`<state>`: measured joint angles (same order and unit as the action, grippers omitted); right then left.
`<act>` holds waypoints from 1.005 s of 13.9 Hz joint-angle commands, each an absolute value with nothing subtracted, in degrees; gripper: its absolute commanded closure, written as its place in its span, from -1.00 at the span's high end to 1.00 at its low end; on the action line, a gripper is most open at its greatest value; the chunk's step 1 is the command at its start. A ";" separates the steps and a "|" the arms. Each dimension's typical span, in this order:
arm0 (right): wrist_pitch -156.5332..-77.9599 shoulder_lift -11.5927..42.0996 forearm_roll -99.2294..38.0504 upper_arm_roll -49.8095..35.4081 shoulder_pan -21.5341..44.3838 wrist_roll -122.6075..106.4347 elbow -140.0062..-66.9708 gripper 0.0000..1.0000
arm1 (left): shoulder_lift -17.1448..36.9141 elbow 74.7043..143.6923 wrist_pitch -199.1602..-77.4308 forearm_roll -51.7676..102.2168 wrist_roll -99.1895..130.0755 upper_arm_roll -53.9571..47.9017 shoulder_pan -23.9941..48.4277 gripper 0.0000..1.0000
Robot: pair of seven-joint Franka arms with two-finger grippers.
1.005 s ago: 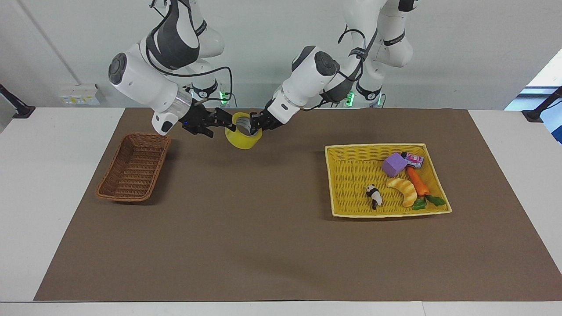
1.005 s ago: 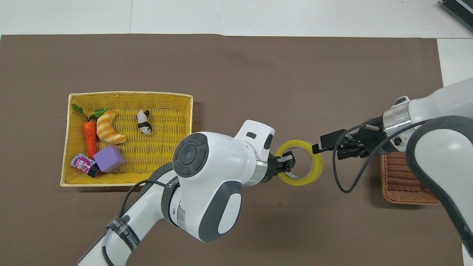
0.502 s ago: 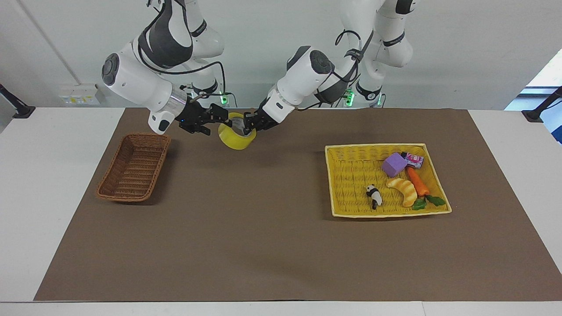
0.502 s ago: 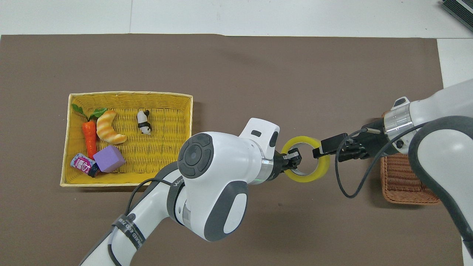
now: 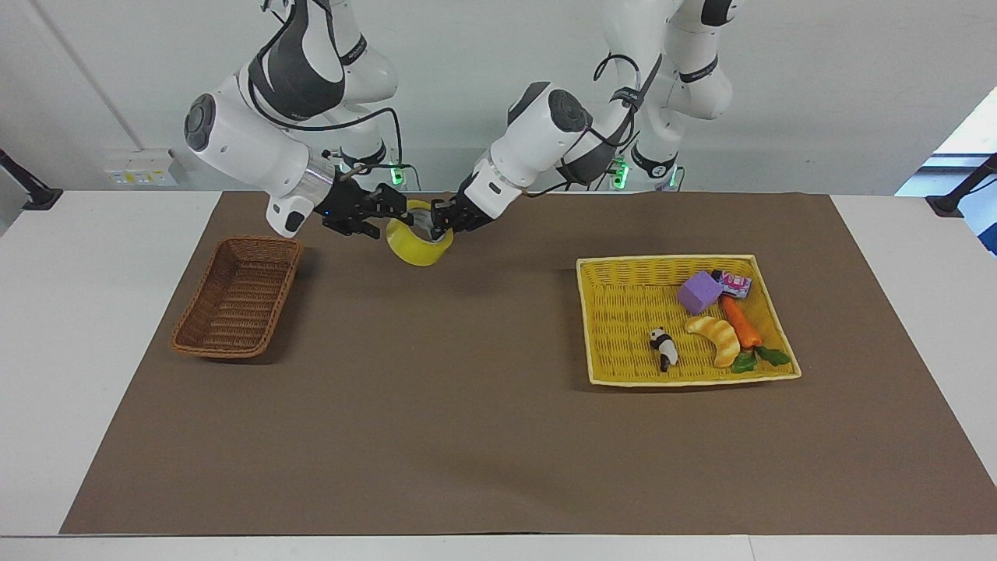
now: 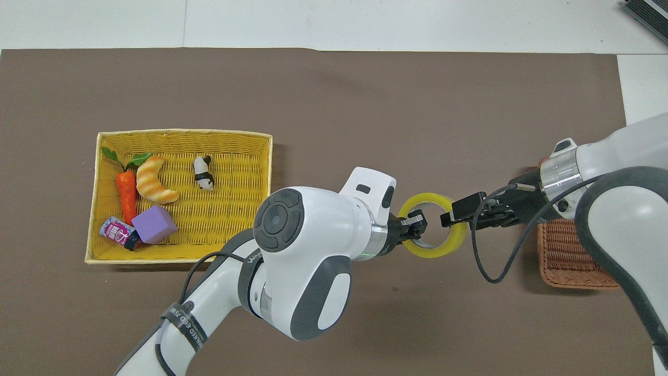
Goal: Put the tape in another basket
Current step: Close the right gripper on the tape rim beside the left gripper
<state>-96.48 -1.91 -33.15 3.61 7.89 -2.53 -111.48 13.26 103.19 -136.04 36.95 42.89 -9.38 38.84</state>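
Observation:
The tape (image 5: pixel 419 248), a yellow roll, hangs in the air over the brown mat between the two arms. My left gripper (image 5: pixel 442 222) is shut on its wall on the side toward the yellow tray; in the overhead view this gripper (image 6: pixel 415 225) has one fingertip inside the tape (image 6: pixel 436 251). My right gripper (image 5: pixel 397 214) reaches in from the basket's end and sits at the opposite rim, as the overhead view also shows the right gripper (image 6: pixel 450 216). The dark brown wicker basket (image 5: pixel 234 300) stands empty toward the right arm's end, partly under the right arm (image 6: pixel 569 256).
A flat yellow woven tray (image 5: pixel 662 259) toward the left arm's end holds a purple block (image 5: pixel 699 291), a small can, a carrot (image 5: pixel 740 321), a croissant (image 5: pixel 715 336) and a panda figure (image 5: pixel 663 348). A brown mat (image 5: pixel 467 436) covers the table.
The left arm held the tape nearly still. The right gripper, which stood just clear of the roll, has come onto its rim.

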 commanded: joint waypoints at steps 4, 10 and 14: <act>-96.41 -3.08 -33.05 3.69 8.43 -1.23 -113.55 0.17 | 13.45 101.69 -140.45 38.14 45.09 -8.70 39.64 -0.87; -96.59 -2.90 -31.11 3.78 9.05 -0.70 -113.47 -1.00 | 11.96 101.95 -138.96 38.06 46.40 -8.61 39.55 1.00; -96.42 -2.29 -29.10 3.78 7.74 -1.58 -112.50 -1.00 | 7.75 102.13 -129.76 37.62 46.49 -7.91 34.92 1.00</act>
